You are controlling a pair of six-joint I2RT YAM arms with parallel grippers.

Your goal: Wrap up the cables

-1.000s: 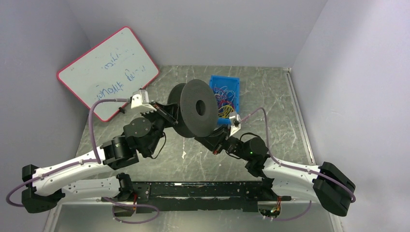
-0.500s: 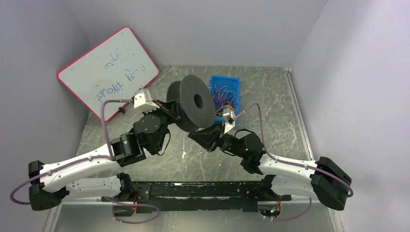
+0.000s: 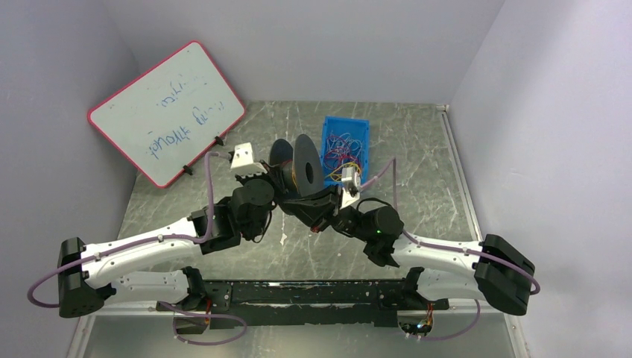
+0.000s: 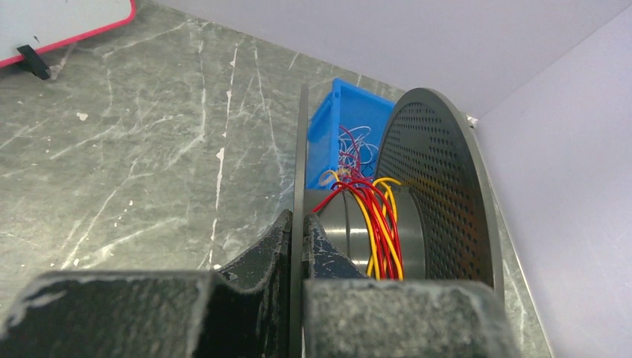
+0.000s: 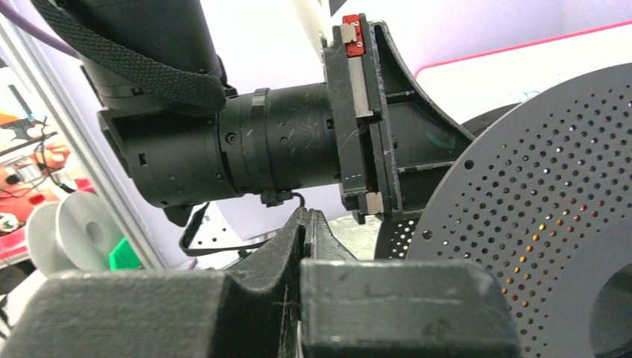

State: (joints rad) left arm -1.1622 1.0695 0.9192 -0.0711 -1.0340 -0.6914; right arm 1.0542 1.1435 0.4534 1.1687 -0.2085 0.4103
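Left wrist view: left gripper (image 4: 298, 227) clamps spool (image 4: 440, 186) flange, red-yellow cables (image 4: 378, 224) wound at two o'clock; right gripper (image 5: 305, 221) pinched closed.

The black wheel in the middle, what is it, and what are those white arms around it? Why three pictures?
Those are two robot arms bolted to a table. One picture looks down from above; the other two come from a camera on each wrist. The wheel is a spool; the left fingers clamp one of its discs. Thin red and yellow cables are wound on its core. The right fingers are pressed together beside it; whether they pinch a wire I cannot tell. Behind stand a blue bin of more wires and a whiteboard.
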